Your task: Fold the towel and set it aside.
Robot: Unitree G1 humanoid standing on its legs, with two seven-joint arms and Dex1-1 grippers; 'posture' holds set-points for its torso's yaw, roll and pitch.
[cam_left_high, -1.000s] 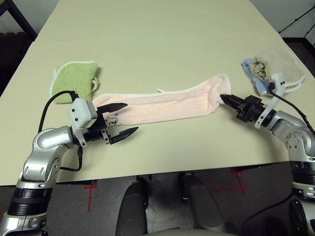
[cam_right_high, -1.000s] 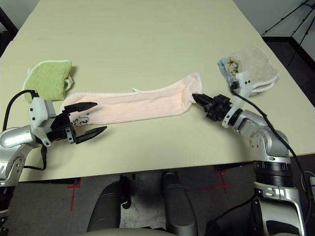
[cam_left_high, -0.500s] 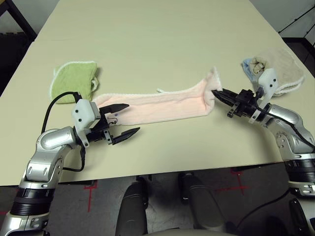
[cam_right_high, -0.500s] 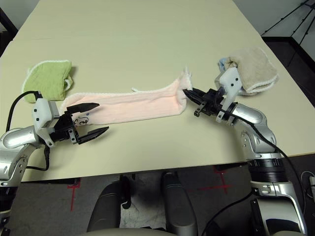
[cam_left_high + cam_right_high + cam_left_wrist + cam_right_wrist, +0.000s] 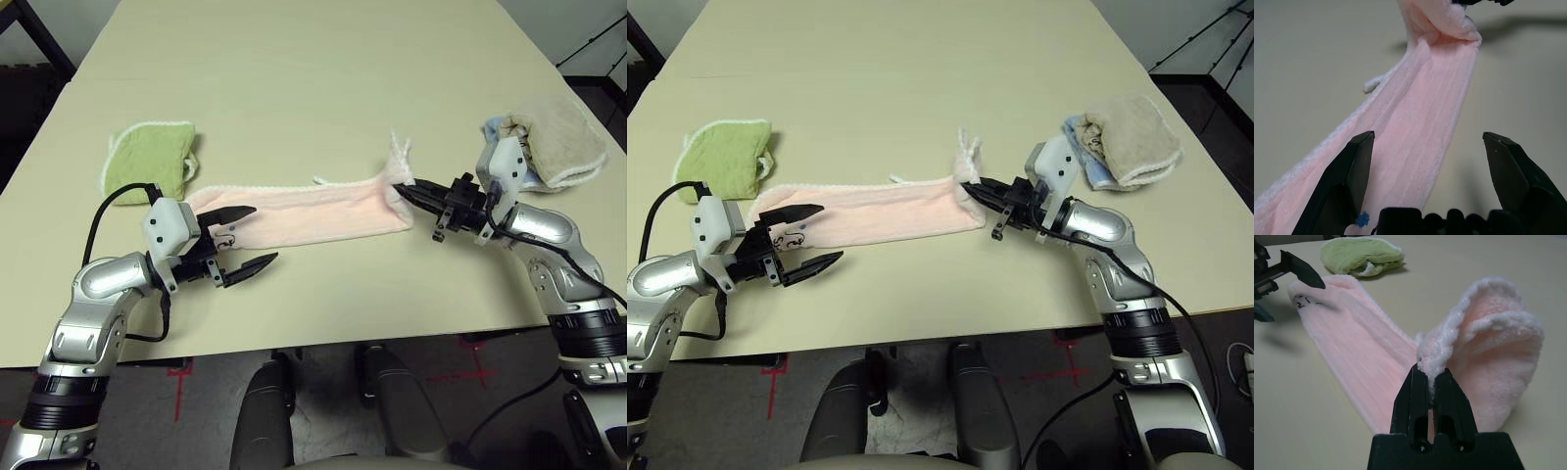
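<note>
You have the towel lying as a long pink strip across the near part of the table, stretched between the two arms. From the head cameras you see its right end lifted off the surface and bunched upward, with the right gripper at that raised corner. The right wrist view gives you what the head views cannot: the two black fingers are clenched tight on the white stitched edge, pinching the hem while the cloth curls over beside them.

Your left gripper sits at the towel's left end with its fingers spread wide, grasping nothing. The head views show one finger over the cloth and the other over bare table beside it. The left wrist view shows you the strip running away between those parted fingers toward the raised fold, and a small blue mark near the bottom that the head views barely resolve.

The head views also give you the surroundings: a green cloth behind the left gripper, and a beige-and-blue bundle behind the right arm, both apart from the towel.
</note>
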